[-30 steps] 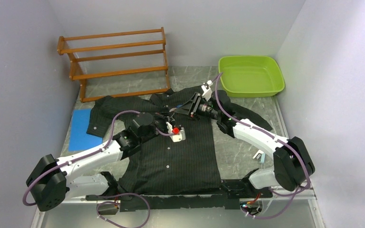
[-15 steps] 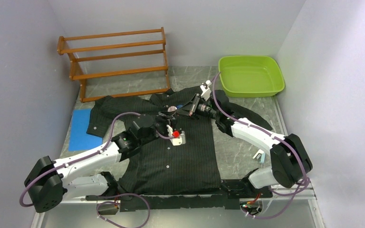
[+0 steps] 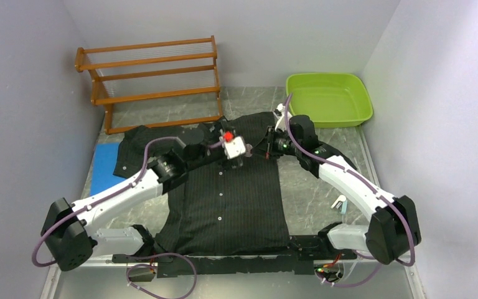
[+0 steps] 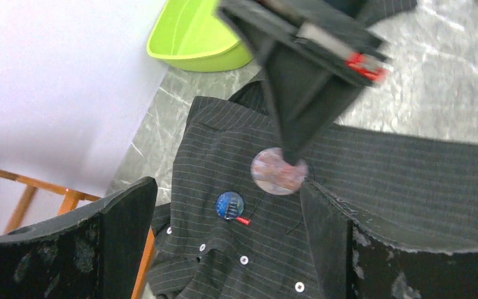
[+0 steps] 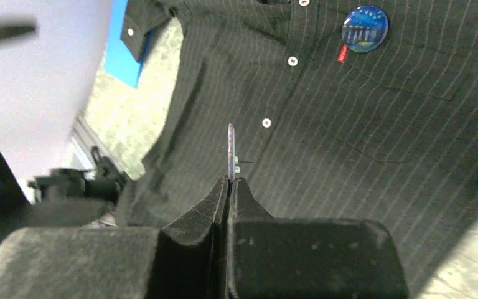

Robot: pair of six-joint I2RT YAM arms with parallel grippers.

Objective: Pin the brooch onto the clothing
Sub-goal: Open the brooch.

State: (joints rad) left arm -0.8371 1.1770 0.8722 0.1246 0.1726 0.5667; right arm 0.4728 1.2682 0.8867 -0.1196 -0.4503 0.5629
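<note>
Marbled grey table [image 3: 306, 200] carries the shirt [image 3: 236, 208]. Our right gripper [image 5: 230, 184] clamps the brooch [image 5: 230, 146] edge-on; our left gripper [image 4: 224, 215] stands with jaws wide apart.

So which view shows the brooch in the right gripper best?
Left wrist: the brooch faces the camera as a full round disc, pinched by the right gripper. Right wrist shows it only edge-on, a thin sliver. The top view leaves it too small to make out.

- My right gripper [image 5: 230, 184], pinching a round mottled brooch [image 4: 278, 171], crowds the gap before the spread fingers [image 4: 118, 237] of my left gripper [image 4: 222, 199].
- Far left: orange slatted wooden rack [image 3: 149, 81]; far right: lime plastic tub [image 3: 328, 98].
- Between them, grey marbled tabletop [image 3: 252, 99] lies open.
</note>
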